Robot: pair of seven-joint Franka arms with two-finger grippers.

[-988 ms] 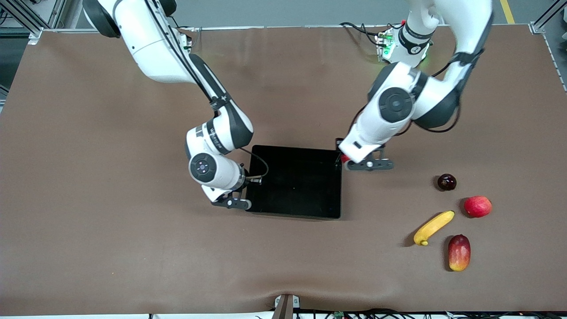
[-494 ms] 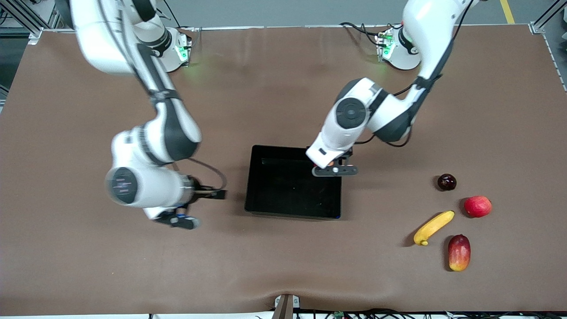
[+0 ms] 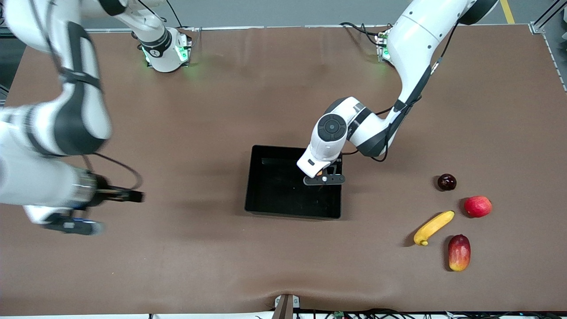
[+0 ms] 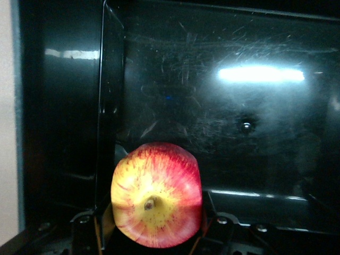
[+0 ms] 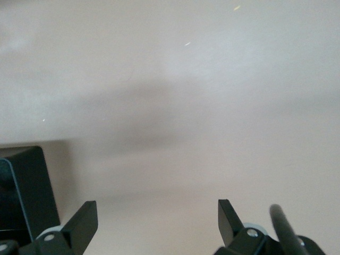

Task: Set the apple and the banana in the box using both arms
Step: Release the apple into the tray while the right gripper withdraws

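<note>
Left gripper (image 3: pixel 324 179) sits right of centre in the front view, over the black box (image 3: pixel 266 199) at the corner toward the left arm's end; its fingers are partly closed on the apple (image 4: pixel 156 194), which fills the lower middle of the left wrist view, stem dimple facing the camera, yellow and red streaked; only an orange-red sliver of that fruit shows under the gripper in the front view. Glossy box floor and one upright wall lie directly beneath the apple; whether the fruit touches the floor cannot be told.

Right gripper (image 3: pixel 71 226) is at the lower left of the front view, over bare brown table (image 3: pixel 177 266), well apart from the box; its fingers (image 5: pixel 79 223) stand wide apart with nothing between them; a corner of the box shows at the lower left of the right wrist view.

Banana (image 3: pixel 433 227) lies on the table at the lower right of the front view, toward the left arm's end, well apart from both grippers and from the box. Just beside it: a smooth pinkish-red round fruit (image 3: pixel 477 206) slightly farther from the camera; an oblong red-and-yellow fruit (image 3: pixel 459 252) nearer the camera; a small dark round fruit (image 3: pixel 446 182) farther still.
</note>
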